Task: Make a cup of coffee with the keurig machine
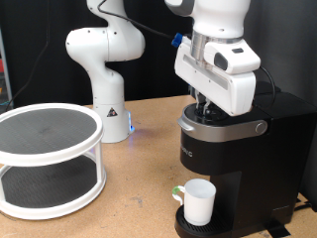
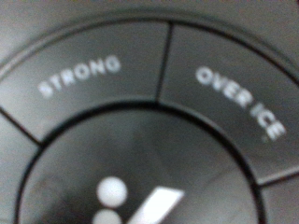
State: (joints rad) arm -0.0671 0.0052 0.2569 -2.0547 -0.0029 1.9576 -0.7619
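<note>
The black keurig machine (image 1: 233,164) stands at the exterior view's right, its silver-grey lid handle (image 1: 238,126) down. The white cup (image 1: 198,201) sits on the drip tray under the spout. My gripper (image 1: 205,105) is pressed down onto the machine's round top; its fingertips are hidden between the hand and the lid. The wrist view is filled by the machine's top panel (image 2: 149,177) at very close range, with a button marked STRONG (image 2: 79,77) and one marked OVER ICE (image 2: 238,101). No fingers show in the wrist view.
A white two-tier round rack (image 1: 48,159) with dark mesh shelves stands at the exterior view's left. The white robot arm base (image 1: 107,89) rises behind it on the wooden table (image 1: 139,203).
</note>
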